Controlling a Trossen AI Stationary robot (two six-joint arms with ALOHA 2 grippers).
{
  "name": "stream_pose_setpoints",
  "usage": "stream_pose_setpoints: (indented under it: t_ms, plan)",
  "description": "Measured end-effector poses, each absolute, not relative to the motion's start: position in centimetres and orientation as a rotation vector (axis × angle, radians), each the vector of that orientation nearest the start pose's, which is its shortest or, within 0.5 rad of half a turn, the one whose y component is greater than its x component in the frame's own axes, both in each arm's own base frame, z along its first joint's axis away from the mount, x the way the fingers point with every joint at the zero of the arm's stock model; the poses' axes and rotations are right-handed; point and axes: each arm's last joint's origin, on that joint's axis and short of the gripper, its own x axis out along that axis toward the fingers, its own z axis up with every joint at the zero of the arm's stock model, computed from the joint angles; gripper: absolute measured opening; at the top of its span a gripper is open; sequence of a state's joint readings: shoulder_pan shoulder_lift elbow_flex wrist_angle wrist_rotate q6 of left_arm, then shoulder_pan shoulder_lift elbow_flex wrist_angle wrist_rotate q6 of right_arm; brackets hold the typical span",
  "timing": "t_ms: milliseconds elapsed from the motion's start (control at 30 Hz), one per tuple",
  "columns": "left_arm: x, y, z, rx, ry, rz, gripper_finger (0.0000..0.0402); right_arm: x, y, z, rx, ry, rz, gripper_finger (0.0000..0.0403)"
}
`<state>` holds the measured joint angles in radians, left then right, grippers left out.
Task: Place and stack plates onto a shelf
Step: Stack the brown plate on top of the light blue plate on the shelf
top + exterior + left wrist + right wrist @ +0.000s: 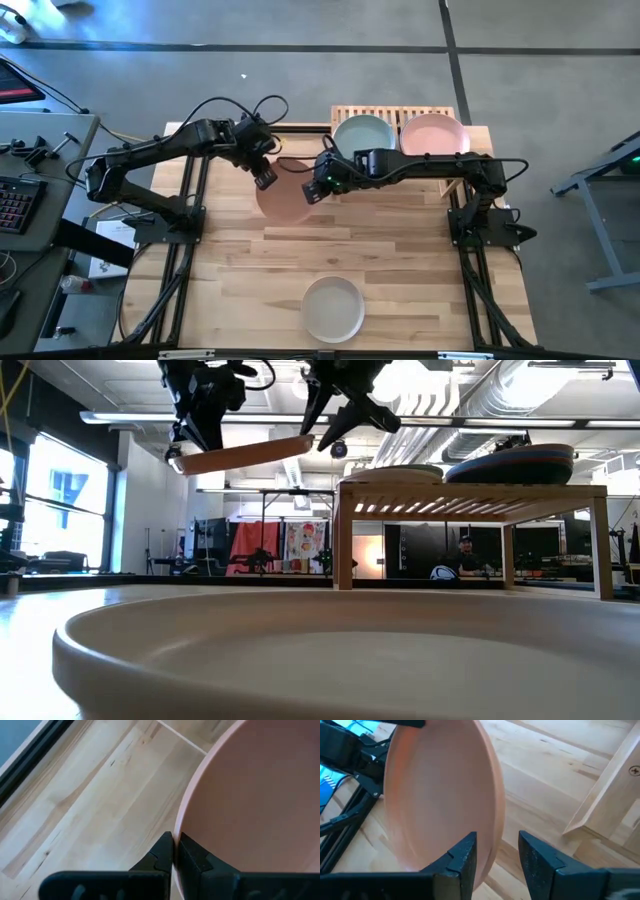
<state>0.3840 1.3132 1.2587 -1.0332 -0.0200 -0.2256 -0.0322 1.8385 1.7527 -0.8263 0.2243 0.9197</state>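
Observation:
A terracotta plate (290,195) hangs in the air left of the shelf (345,112), with my left gripper (265,178) shut on its left rim. My right gripper (497,842) is open at the plate's right rim (315,190); its fingers stand on either side of that rim, one over the plate's inside and one outside. Whether they touch it, I cannot tell. On the slatted shelf lie a pale green plate (363,135) and a pink plate (433,135), the pink one on top of a dark plate (525,464). A cream plate (333,308) lies flat on the table near the front edge. My left gripper pinches the plate's rim (176,827) between its two fingers, one on the inside of the plate and one on the underside. The fingers come slanting down from the table's left. The plate is lifted clear of the table, nearly level, its held side a little lower (190,461).
The shelf's near-left leg (343,540) stands close to the right of the lifted plate. Bare wood tabletop (260,270) lies below the plate and between it and the cream plate. A desk with tools (30,170) stands beyond the table's left edge.

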Motion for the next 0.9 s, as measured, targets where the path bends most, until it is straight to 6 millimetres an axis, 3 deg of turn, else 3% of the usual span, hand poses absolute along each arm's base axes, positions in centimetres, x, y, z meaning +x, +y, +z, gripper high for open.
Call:
stream_pose_setpoints:
  t_ms: [367, 567, 900]
  plan:
    - [23.07, 9.26, 32.13, -0.414, 0.999, 0.447, 0.0005, 39.69, -2.34, 32.08, 0.809, 0.713, -0.668, 0.0063]
    - [23.08, 9.26, 32.15, -0.416, 0.996, 0.445, 0.0005, 39.66, -2.31, 32.04, 0.842, 0.721, -0.663, 0.0008]
    - [23.07, 9.23, 32.15, -0.417, 0.998, 0.441, 0.0007, 39.65, -2.15, 32.02, 0.871, 0.719, -0.669, 0.0003]
